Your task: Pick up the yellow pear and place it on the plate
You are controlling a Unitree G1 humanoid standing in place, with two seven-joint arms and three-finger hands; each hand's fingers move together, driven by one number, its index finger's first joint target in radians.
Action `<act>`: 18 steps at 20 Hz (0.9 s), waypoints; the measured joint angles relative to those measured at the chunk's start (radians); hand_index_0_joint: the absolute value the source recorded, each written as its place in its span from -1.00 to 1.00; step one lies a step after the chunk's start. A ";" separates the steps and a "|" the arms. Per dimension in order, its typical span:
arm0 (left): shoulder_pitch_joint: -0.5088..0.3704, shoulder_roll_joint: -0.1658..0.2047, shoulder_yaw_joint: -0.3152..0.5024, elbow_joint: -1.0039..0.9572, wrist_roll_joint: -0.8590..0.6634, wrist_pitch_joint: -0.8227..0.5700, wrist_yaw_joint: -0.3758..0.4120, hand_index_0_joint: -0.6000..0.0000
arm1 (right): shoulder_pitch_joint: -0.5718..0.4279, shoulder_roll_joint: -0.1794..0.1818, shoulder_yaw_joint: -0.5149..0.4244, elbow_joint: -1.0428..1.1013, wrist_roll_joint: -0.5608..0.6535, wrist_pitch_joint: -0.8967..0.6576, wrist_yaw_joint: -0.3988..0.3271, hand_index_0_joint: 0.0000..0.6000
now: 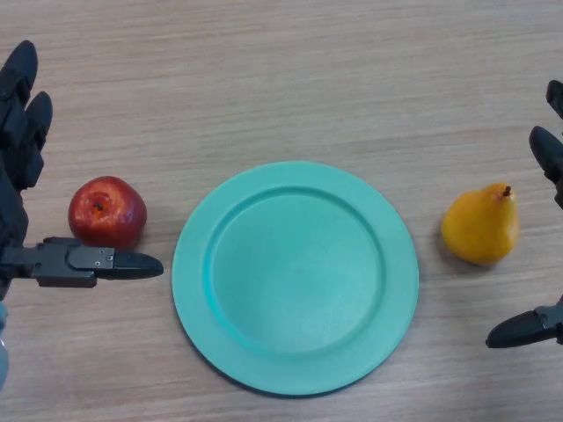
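Note:
The yellow pear (480, 227) lies on the wooden table, right of the teal plate (295, 274), stem pointing up-right. The plate is bare and sits in the middle. My right hand (547, 167) shows at the right edge, open, its fingers above the pear's right side and its thumb (524, 329) below it, not touching the pear. My left hand (21, 123) is at the left edge, open, fingers straight and thumb (106, 262) stretched out just below a red apple (107, 211).
The red apple lies left of the plate, between my left hand's fingers and thumb, close to the thumb. The table (281, 79) is light wood.

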 measured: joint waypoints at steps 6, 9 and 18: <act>0.010 0.000 0.000 -0.019 0.004 0.000 0.000 1.00 | 0.000 0.000 0.000 0.000 0.000 0.000 0.000 -1.00; 0.022 -0.002 0.000 -0.019 0.012 0.000 0.000 1.00 | -0.019 0.000 0.001 0.066 0.000 -0.034 -0.001 -1.00; 0.018 -0.005 -0.008 -0.020 0.006 -0.001 0.000 1.00 | -0.177 -0.054 0.036 0.404 -0.021 -0.198 -0.048 -1.00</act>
